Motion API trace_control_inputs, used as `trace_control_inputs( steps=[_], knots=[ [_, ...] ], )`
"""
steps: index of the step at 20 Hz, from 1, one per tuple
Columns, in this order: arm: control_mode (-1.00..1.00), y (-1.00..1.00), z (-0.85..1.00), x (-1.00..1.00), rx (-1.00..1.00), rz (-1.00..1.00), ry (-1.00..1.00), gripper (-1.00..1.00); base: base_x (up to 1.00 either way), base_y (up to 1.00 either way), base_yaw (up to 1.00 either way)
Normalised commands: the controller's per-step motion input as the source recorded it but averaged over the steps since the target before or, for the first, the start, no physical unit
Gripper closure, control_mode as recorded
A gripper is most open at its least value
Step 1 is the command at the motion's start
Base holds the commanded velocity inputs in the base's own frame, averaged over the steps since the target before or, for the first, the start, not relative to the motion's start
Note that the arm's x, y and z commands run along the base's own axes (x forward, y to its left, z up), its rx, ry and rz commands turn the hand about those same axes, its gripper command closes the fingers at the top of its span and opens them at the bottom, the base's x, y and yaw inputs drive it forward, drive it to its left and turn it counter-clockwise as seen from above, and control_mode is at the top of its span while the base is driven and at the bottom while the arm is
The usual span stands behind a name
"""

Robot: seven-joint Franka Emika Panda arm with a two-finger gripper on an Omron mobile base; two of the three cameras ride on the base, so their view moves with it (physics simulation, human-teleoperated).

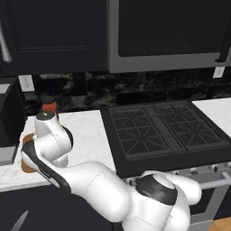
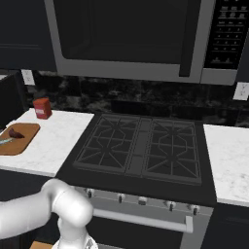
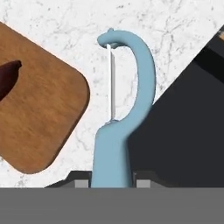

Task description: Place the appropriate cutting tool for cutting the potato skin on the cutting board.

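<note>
Gripping peeler [image 3: 114,144] beside cutting board [image 3: 39,127].

Cutting board [image 3: 39,113] and potato [image 3: 9,76] cropped at hand view's left edge; peeler [image 3: 114,148] handle base hidden.

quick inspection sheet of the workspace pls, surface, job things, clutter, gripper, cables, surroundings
surface: white marble counter left of the stove
job's things: peeler held over the counter beside the cutting board, not on it; potato lies on the board
clutter: red box at the back of the counter
gripper: gripper shut on the peeler handle, one of the fingers on each side
cables: nothing seen
surroundings: microwave above the stove, wall outlet, dark cabinets
</note>
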Motion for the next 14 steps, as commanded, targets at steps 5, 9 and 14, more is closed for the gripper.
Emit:
trace_control_inputs(
  steps=[5,9,14],
  knots=[
    [-1.00,-0.01,-0.04,0.91,0.00,-0.17,0.00,1.00,0.00,0.00,0.00],
    [-1.00,0.06,-0.40,0.72,0.00,-0.08,0.00,1.00,0.00,0.00,0.00],
    [-1.00,0.16,-0.34,0.34,0.00,0.00,-0.02,1.00,0.00,0.00,0.00]
  ],
)
